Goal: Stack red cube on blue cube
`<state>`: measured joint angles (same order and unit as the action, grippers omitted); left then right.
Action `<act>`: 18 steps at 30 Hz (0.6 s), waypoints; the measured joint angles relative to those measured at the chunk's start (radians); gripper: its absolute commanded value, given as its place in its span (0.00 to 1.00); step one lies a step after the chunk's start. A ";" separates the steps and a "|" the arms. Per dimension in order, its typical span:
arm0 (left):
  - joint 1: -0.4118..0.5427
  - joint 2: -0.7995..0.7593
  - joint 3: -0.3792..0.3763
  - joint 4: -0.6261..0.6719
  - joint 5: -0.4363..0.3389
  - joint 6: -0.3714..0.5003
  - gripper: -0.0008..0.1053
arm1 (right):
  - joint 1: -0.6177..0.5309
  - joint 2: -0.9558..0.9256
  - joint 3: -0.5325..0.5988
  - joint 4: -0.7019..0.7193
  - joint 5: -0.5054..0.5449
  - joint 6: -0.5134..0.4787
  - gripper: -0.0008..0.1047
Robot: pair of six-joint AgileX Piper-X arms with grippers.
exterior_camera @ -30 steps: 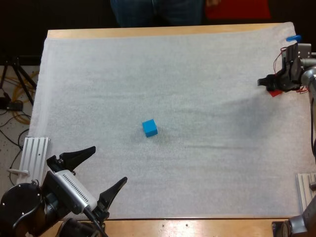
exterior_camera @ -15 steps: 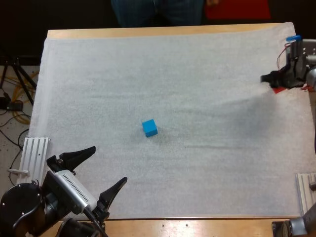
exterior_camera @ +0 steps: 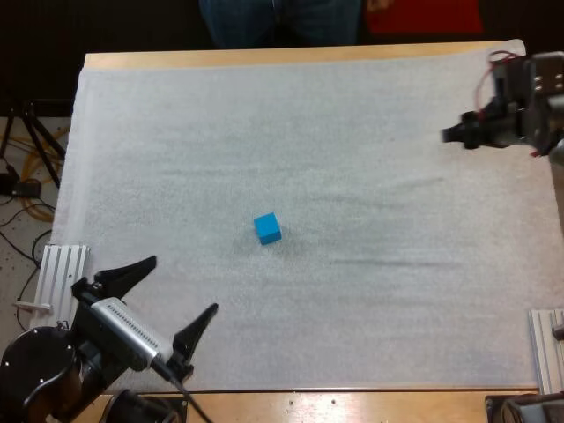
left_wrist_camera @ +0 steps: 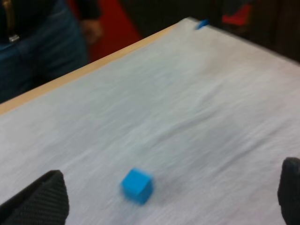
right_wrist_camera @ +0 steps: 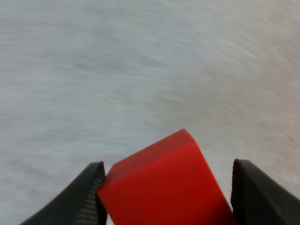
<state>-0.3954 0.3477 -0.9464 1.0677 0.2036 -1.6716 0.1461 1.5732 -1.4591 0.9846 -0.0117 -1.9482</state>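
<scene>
**Three cameras: one high, two riding the arms**

The high camera sits behind both arms and looks forward and down. It is far enough back to take in the whole white mat (exterior_camera: 352,132), the far edge of the table (exterior_camera: 264,58) and a person (exterior_camera: 282,19) standing beyond it. The left wrist camera rides low behind the left gripper (left_wrist_camera: 168,197) and faces across the mat toward that same far edge. It shares the blue cube (left_wrist_camera: 137,185) and the person with the high view. The right wrist camera looks down at the mat from very near, past the red cube (right_wrist_camera: 164,183) held in the right gripper (right_wrist_camera: 171,190).

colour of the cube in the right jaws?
It's a red cube, clearest in the right wrist view.
</scene>
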 measured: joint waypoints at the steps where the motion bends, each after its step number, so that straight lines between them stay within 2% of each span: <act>1: 0.000 0.000 0.000 0.013 -0.021 -0.001 0.83 | 0.021 -0.008 0.000 0.000 0.003 0.001 0.25; 3: 0.000 0.005 0.000 0.079 -0.066 -0.001 0.83 | 0.101 -0.033 0.000 0.000 0.012 0.000 0.25; 9: 0.000 0.062 0.000 0.215 -0.083 -0.004 0.83 | 0.311 -0.042 0.000 0.000 0.032 0.036 0.25; 18: 0.000 0.119 0.000 0.255 -0.109 -0.027 0.83 | 0.534 -0.016 -0.005 -0.032 0.032 0.061 0.25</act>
<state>-0.3954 0.4671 -0.9464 1.3225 0.0944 -1.6989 0.6796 1.5576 -1.4642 0.9528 0.0204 -1.8873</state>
